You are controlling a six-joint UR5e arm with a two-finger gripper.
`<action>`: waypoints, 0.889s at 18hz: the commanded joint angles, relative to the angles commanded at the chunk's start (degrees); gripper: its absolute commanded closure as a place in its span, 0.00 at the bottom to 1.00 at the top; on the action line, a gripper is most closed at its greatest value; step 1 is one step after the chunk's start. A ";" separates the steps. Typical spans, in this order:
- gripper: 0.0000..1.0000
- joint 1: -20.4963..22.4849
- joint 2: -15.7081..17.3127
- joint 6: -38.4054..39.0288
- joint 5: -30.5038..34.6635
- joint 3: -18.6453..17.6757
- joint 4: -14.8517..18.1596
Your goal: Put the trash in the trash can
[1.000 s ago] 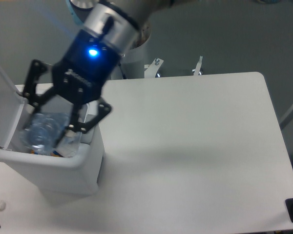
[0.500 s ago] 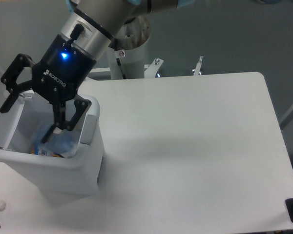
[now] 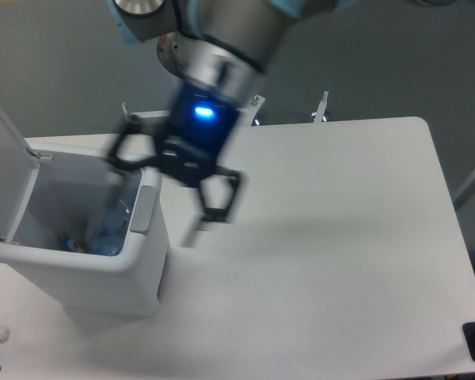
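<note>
The gripper (image 3: 154, 207) is wide apart and holds nothing. The bottle (image 3: 107, 233) lies in the bin (image 3: 87, 273).

We see the arm coming in from top of frame, silver wrist angled down & fwd, blue status light lit on the black body. The end effector (image 3: 157, 207) is motion-blurred. Its two black fingers (image 3: 214, 202) are spread wide apart, nothing between them; one finger sits left near the wrist's lower edge, the other lower right, tips pointing down. Exact linkage detail too smeared to tell.
</note>
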State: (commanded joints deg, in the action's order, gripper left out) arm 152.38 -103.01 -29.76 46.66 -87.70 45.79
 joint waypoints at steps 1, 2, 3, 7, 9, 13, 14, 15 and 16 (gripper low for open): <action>0.00 2.20 -0.09 -4.82 2.19 -1.50 0.09; 0.00 4.22 -0.09 -8.96 4.73 -3.34 0.09; 0.00 5.72 -0.09 -12.48 7.28 -4.84 0.09; 0.00 8.89 -2.72 -20.85 18.35 -5.65 0.17; 0.00 10.12 -4.30 -25.06 23.28 -5.29 0.09; 0.00 12.94 -5.10 -32.72 34.35 -6.08 0.53; 0.00 12.86 -5.45 -35.34 37.33 -6.52 0.70; 0.00 12.59 -5.97 -37.98 41.02 -7.04 0.70; 0.00 12.42 -6.07 -40.10 43.93 -7.57 0.88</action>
State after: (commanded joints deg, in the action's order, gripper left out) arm 164.80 -109.07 -69.85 90.59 -95.27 46.67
